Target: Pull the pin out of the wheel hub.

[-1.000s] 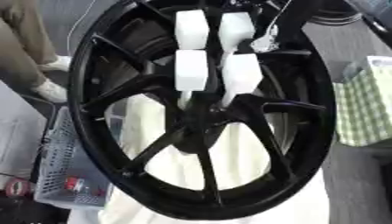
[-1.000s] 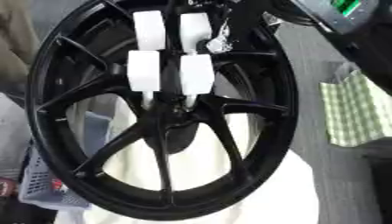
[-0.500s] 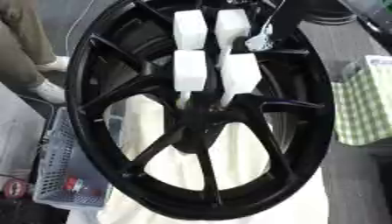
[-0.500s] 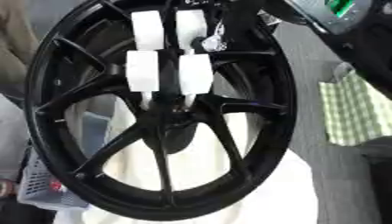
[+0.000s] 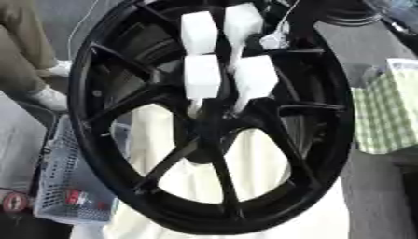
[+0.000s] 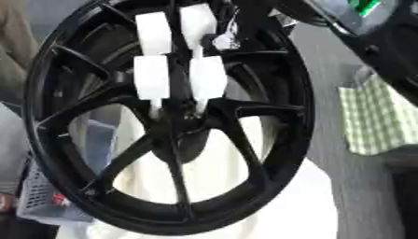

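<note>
A big black spoked wheel (image 5: pixel 106 154) stands tilted and fills both views. Its dark hub (image 5: pixel 208 135) sits at the centre where the spokes meet. My right hand (image 5: pixel 202 74) comes down from the top over the upper spokes and shows as a dark part. Its lower end rests at the hub. Black arm parts (image 6: pixel 384 42) lie at the upper right. I cannot make out the pin; the spot under the hand is dark and partly covered. My left hand shows in neither view.
A white cloth (image 5: pixel 269 163) lies under the wheel. A grey mesh basket (image 5: pixel 61 186) with small items stands at the lower left. A green checked bag (image 5: pixel 388 109) stands at the right. A small white tag (image 5: pixel 274 41) hangs by the upper rim.
The whole picture has shifted slightly, so the camera moved. My right hand has moved at the hub; I cannot make out whether the pin has moved.
</note>
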You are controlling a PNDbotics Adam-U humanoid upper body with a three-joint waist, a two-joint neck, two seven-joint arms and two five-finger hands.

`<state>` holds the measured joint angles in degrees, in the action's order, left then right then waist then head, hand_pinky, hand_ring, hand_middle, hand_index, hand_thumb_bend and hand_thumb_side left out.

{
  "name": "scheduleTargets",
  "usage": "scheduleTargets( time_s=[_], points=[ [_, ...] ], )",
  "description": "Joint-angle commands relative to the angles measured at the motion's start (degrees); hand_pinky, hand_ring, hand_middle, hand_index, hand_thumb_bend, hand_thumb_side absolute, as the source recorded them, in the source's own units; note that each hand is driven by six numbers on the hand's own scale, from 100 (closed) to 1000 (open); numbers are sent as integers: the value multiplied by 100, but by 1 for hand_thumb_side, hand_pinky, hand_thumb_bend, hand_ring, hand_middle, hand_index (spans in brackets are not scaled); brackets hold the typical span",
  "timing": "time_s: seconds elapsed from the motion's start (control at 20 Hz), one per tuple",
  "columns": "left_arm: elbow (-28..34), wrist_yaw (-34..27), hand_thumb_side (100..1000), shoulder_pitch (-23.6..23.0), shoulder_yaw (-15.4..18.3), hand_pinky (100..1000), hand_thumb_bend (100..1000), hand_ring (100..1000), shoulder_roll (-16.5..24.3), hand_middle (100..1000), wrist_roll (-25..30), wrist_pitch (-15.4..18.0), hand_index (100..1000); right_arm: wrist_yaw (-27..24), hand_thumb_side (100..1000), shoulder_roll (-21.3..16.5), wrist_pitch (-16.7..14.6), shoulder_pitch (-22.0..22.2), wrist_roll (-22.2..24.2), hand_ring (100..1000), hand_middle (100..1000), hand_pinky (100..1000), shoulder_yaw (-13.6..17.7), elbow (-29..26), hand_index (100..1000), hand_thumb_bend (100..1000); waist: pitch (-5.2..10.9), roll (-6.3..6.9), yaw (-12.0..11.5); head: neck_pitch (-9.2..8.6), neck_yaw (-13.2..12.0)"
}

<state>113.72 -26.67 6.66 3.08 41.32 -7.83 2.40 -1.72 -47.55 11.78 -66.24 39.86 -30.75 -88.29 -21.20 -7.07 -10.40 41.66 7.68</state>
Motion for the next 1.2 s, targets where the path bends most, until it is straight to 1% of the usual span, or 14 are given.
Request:
scheduleTargets(
  time_s=[0.05,0.2,0.25,0.3,0.4,0.5,0.6,0.65,0.8,0.9,0.95,1.1,1.2],
  points=[
    [87,17,922,-6,91,862,185,882,92,773,-38,9,804,-176,100,-384,106,-33,-180,669,353,725,370,-237,548,100,142,76,12,-2,-15],
    [87,18,921,-10,95,863,185,882,93,772,-45,12,804,-221,100,-459,179,19,-241,660,343,719,452,-342,543,100,146,78,17,-2,-22],
    [87,26,920,-55,128,862,185,881,79,773,-70,20,804,-194,100,-532,221,42,-288,650,334,712,524,-289,537,100,163,106,83,7,-99],
    [87,37,920,-97,161,862,185,881,69,773,-95,35,804,-199,100,-635,216,68,-352,650,334,712,627,-211,536,100,169,130,151,8,-155],
    [87,56,920,-150,201,863,185,881,56,773,-136,61,804,-301,100,-885,105,224,-506,646,330,708,877,-97,532,100,172,163,236,1,-228],
    [87,70,919,-179,225,863,184,881,49,772,-164,77,804,-405,100,-1151,-28,455,-670,639,330,705,1142,15,533,100,176,192,305,3,-289],
    [87,81,918,-197,244,863,184,881,41,773,-184,98,805,-455,100,-1422,-106,718,-837,637,337,703,1413,167,539,100,179,221,368,-1,-344],
    [87,93,916,-214,264,863,183,881,37,773,-200,109,805,-455,100,-1562,-118,857,-923,645,347,717,1553,250,548,100,178,235,413,-5,-392],
    [87,135,913,-276,345,863,182,881,12,772,-284,168,805,-267,100,-1986,44,1280,-1184,660,376,732,1977,626,570,100,169,290,566,-21,-505],
    [87,153,912,-296,382,862,182,880,-10,772,-335,200,805,-104,100,-2248,158,1557,-1355,680,421,742,2255,899,609,100,150,333,644,-34,-575],
    [87,163,912,-304,398,862,182,880,-19,772,-357,214,805,-19,100,-2344,218,1698,-1441,681,421,744,2395,1038,609,100,136,353,687,-42,-612],
    [87,199,913,-341,432,862,181,880,-49,772,-411,233,805,248,100,-2397,444,2133,-1709,686,426,748,2831,1473,614,100,109,393,776,-58,-690],
    [87,209,913,-349,441,861,181,880,-63,771,-434,234,805,421,100,-2302,445,2414,-1882,705,444,755,3112,1746,631,100,97,416,804,-73,-724]
  ],
)
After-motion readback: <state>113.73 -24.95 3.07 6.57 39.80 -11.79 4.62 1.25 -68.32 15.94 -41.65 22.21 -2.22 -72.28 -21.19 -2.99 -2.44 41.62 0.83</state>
